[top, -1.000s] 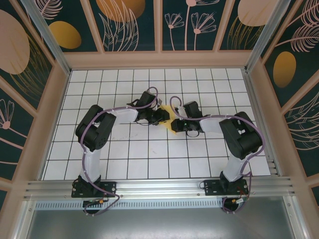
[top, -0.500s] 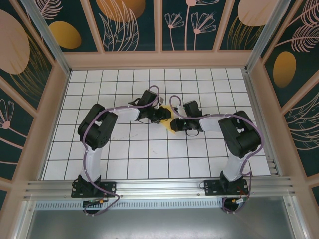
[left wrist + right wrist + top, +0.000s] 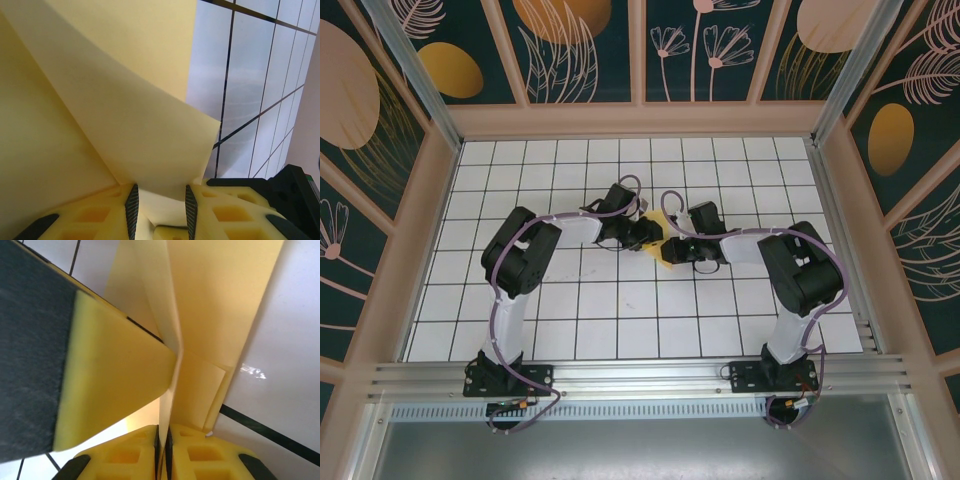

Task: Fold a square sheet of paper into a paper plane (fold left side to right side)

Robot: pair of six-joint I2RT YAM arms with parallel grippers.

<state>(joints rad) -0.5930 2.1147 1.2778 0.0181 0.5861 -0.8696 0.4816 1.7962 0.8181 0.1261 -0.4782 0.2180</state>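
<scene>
Mid-bench [image 3: 570,300]: both arms meet over the yellow sheet of paper [image 3: 663,245], partly folded. Left claw [image 3: 160,207] stands slightly apart with a paper flap between its pads. Right claw [image 3: 163,440] pinches a paper edge.

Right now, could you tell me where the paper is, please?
From the top view, the paper sits mid-table on the grid, between the left gripper and the right gripper, only the right of which pinches it.
</scene>
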